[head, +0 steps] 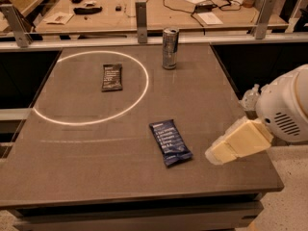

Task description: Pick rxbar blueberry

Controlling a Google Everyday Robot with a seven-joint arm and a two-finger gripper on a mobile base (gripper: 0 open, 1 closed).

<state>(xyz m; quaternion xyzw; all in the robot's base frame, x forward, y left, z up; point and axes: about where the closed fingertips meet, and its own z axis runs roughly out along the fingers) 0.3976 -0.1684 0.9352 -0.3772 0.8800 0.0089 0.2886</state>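
Observation:
The rxbar blueberry (170, 142) lies flat on the dark table, near the front, right of centre. It has a glossy dark blue wrapper with white text lines. My gripper (219, 154) is the cream-coloured end of the white arm at the right edge. It hovers over the table's front right part, a short way to the right of the blue bar, and does not touch it.
A black-wrapped bar (112, 76) lies inside a white circle (144, 86) marked on the table's left half. A silver can (170, 48) stands upright at the back centre. The table's front edge (144, 196) is close below the blue bar. A cluttered bench lies behind.

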